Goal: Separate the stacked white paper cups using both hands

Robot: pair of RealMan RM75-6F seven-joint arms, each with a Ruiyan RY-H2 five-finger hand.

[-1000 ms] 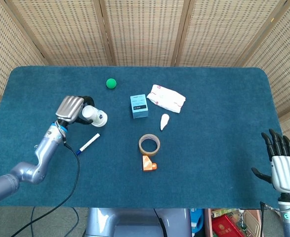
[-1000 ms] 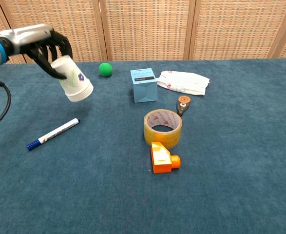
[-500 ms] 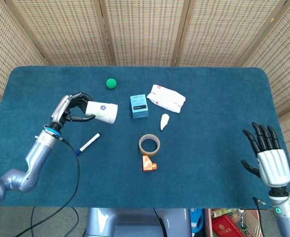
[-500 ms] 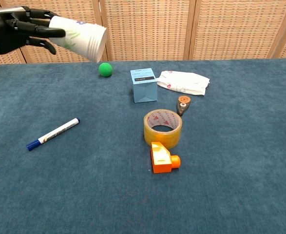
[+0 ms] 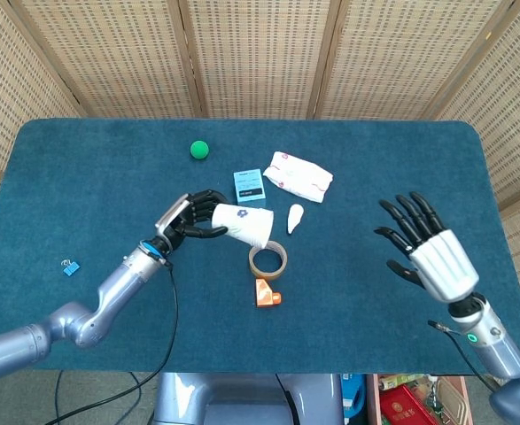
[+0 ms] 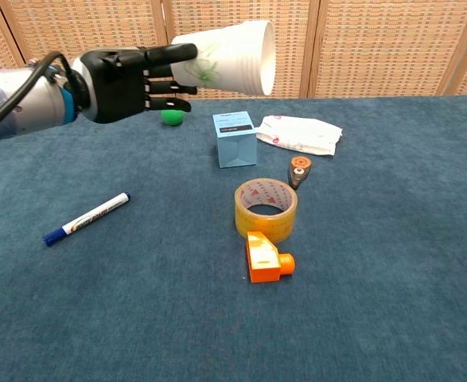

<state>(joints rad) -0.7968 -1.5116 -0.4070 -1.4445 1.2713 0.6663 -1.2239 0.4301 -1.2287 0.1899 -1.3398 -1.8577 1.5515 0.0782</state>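
My left hand (image 5: 187,220) (image 6: 130,79) holds the stacked white paper cups (image 5: 243,223) (image 6: 227,57) by their base, lying sideways in the air with the mouth pointing to the right. The stack hangs above the table, over the area between the blue box and the tape roll. A small leaf print shows on the cup wall. My right hand (image 5: 426,250) is raised at the right side with its fingers spread and nothing in it; it is well apart from the cups and only the head view shows it.
On the blue table (image 6: 392,263) lie a tape roll (image 6: 265,208), an orange block (image 6: 265,258), a light-blue box (image 6: 235,138), a white packet (image 6: 302,133), a green ball (image 5: 199,150), a marker pen (image 6: 86,218), a small cutter (image 6: 298,170) and a blue clip (image 5: 68,266).
My left hand has carried the cups rightward and up toward the table's middle, turning them sideways. My right hand has risen and moved inward from the right edge.
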